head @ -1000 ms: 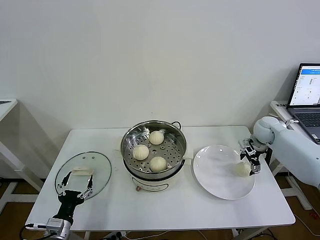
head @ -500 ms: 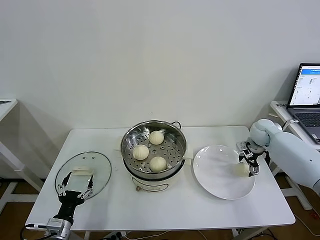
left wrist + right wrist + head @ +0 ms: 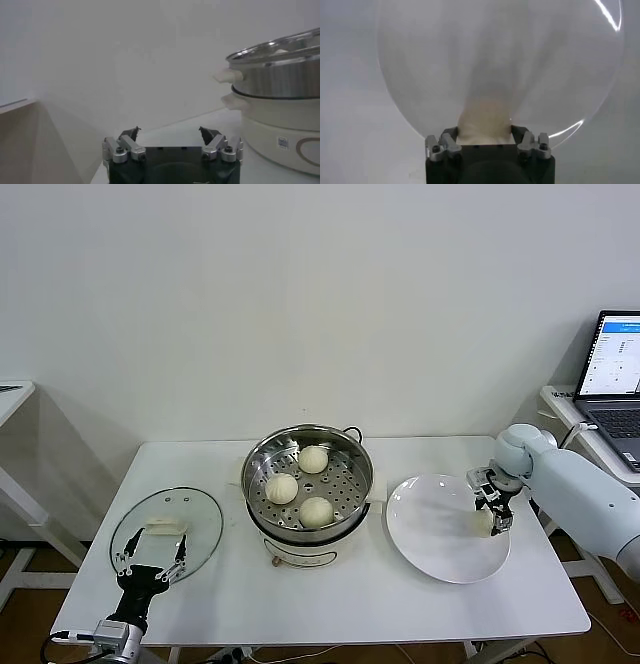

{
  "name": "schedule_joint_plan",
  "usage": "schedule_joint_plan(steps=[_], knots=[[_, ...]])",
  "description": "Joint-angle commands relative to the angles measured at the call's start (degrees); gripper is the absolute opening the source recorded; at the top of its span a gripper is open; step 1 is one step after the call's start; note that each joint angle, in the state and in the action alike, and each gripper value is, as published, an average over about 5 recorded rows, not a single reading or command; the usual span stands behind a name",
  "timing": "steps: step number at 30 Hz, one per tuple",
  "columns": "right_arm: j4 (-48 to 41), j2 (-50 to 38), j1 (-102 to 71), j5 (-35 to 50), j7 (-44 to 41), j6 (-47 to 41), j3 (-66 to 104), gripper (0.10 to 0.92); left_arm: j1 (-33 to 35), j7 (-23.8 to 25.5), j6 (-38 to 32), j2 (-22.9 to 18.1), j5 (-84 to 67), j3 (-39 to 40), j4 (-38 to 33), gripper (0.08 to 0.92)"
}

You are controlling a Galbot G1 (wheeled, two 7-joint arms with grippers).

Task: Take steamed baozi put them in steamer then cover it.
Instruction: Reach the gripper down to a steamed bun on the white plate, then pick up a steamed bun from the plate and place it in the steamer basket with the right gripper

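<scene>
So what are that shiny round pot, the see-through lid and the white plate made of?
The shiny round pot looks like polished stainless steel: mirror-bright walls, a perforated metal tray, on a white, probably plastic, base. The round see-through lid appears to be glass with a metal rim and a white handle. The flat white plate is glossy, likely glazed ceramic, though it could be melamine.

- A plain off-white wall (image 3: 320,294) fills the far side of the room, evenly lit and without windows.
- A white rectangular table (image 3: 330,604) stands in front of it, near the middle.
- At the far right, an open laptop (image 3: 612,374) with a lit screen sits on a white side desk (image 3: 556,399).
- At the left edge, the corner of another white table (image 3: 12,396) shows.
</scene>
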Motion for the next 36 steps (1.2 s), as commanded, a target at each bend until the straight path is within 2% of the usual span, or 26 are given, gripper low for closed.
schedule_joint_plan(steps=[1,9,20,27,36], knots=[[-0.21,0.17,-0.10,-0.57,0.05,0.35,0.34,0.679,-0.07,0.04,0.00,0.01,0.04,0.09,0.05,0.823],[2.35,-1.99,2.56,4.64,-0.51,-1.13,-1.19,0.679,0.07,-0.06,0.15,0.01,0.05,0.18,-0.63,0.823],[16.19,-7.01,27.44,28.52,0.84,-13.34,-25.32,0.679,0.03,-0.34,0.31,0.06,0.11,0.68,-1.35,0.823],[25.30,-3.88,44.29,41.07,2.74,-20.09,-40.35,0.679,0.17,0.00,0.15,0.29,-0.10,0.21,-1.61,0.823],[28.00,4.73,50.71,50.13,5.18,-25.56,-44.72,0.679,-0.06,0.45,0.05,0.69,-0.67,-0.14,-1.65,0.823]])
